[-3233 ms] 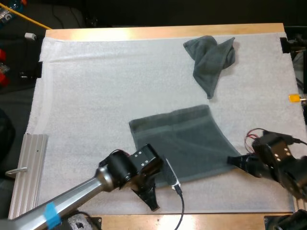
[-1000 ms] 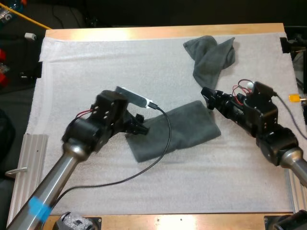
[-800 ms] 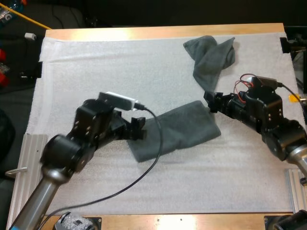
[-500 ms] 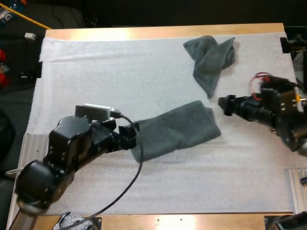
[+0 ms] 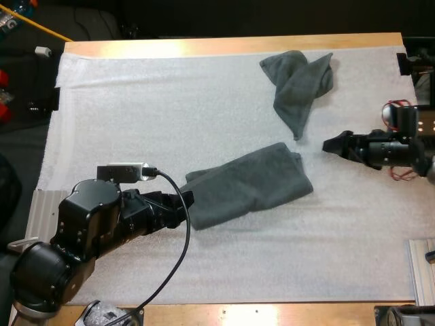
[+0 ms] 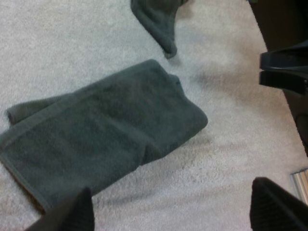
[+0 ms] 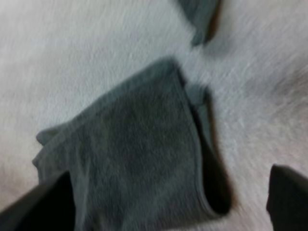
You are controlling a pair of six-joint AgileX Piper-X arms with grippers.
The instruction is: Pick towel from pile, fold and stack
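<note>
A dark grey-green towel (image 5: 248,183), folded over, lies aslant in the middle of the white mat (image 5: 170,109). A second, crumpled towel (image 5: 299,81) sits at the mat's far right. My left gripper (image 5: 182,204) is open just off the folded towel's left end, touching nothing. My right gripper (image 5: 332,145) is open to the right of the folded towel, apart from it. From the left wrist, the folded towel (image 6: 101,139) lies ahead of the spread fingers (image 6: 72,216), with the crumpled towel's tip (image 6: 159,19) beyond. From the right wrist, the folded towel (image 7: 134,159) lies between and beyond the open fingers (image 7: 288,202).
A ribbed metal rail (image 5: 37,217) lies off the mat's left edge and another (image 5: 421,272) at the lower right. The wooden table edge (image 5: 231,46) runs along the far side. Bare mat stretches left of and in front of the folded towel.
Both arms have drawn back from the folded towel, the left up and to the left, the right toward the right edge. The towel has been folded smaller.
</note>
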